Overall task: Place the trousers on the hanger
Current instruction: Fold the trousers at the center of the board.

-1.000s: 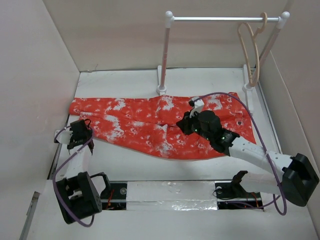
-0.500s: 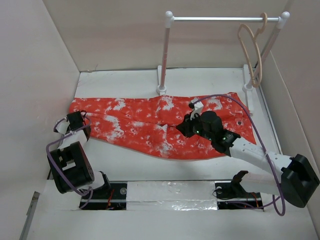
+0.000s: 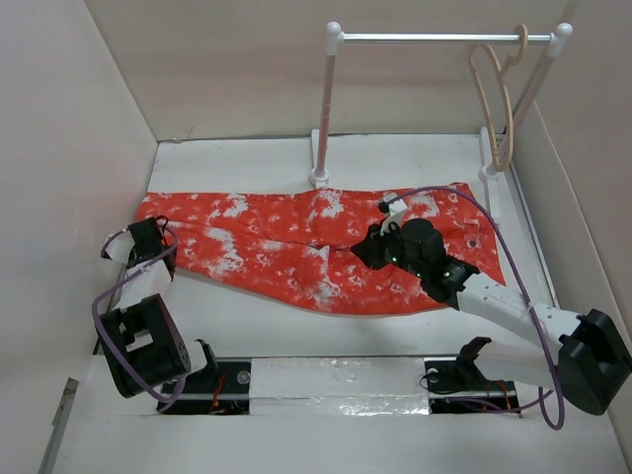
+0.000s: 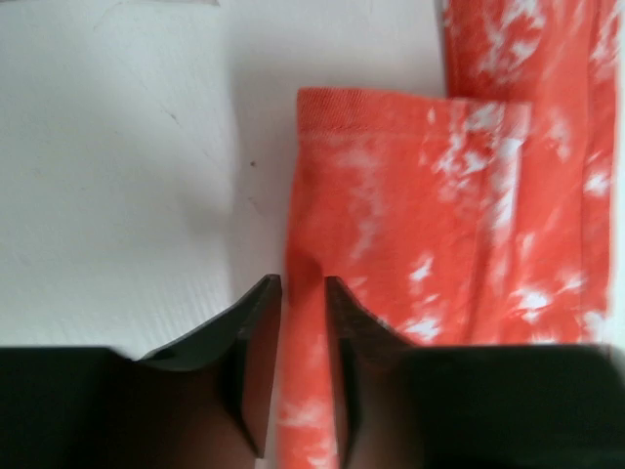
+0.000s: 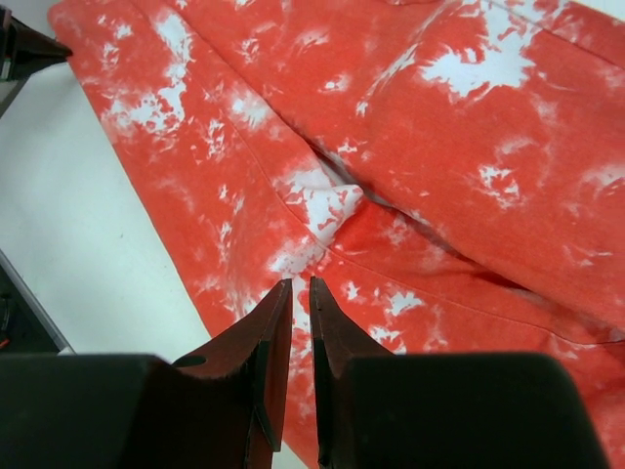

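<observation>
One high, two close.
Top camera looks down from the near side over the table (image 3: 247,158); each wrist camera sits close above the trousers (image 3: 286,247), shared by all three.

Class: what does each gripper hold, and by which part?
Left gripper holds nothing, its fingers parted over a leg's edge near the hem; right gripper's hold cannot be told.

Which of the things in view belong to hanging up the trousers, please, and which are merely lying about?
Part of the job:
- the trousers, spread flat
- the hanger, hooked on the rail
- the left pincer and right pincer, both over the cloth

Merely there:
- the white-posted rack
- the table
</observation>
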{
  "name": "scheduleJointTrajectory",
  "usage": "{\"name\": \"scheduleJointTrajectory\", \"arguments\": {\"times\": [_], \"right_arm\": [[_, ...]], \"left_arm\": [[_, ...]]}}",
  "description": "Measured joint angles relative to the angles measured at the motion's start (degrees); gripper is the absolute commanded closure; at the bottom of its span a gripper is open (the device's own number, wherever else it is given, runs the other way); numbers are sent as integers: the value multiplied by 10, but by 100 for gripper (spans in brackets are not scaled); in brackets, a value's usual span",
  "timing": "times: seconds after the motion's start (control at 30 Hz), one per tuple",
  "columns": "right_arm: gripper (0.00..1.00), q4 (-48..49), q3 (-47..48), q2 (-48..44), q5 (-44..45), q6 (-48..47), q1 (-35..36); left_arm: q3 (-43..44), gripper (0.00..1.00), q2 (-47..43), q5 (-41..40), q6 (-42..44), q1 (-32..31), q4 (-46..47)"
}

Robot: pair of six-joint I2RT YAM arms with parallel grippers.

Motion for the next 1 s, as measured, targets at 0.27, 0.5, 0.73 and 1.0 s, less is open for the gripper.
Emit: {"name": "scheduleJointTrajectory", "arguments": {"times": [0.27,0.5,0.73,1.0], "right_arm": [[82,3,-3,-15,-17,0,-11],[82,3,-3,-16,-27,0,-16],[80,2,-3,-16,-17,0,-21],[55,-21,-19,-28,37,38,-118]], "left_arm": [[0,40,23,-10,4,0,-3],[22,87,59,-18,5,0,-9],[43,100,87,-17,10,2,-17],[32,100,-131,38,12,-11,-29]]}}
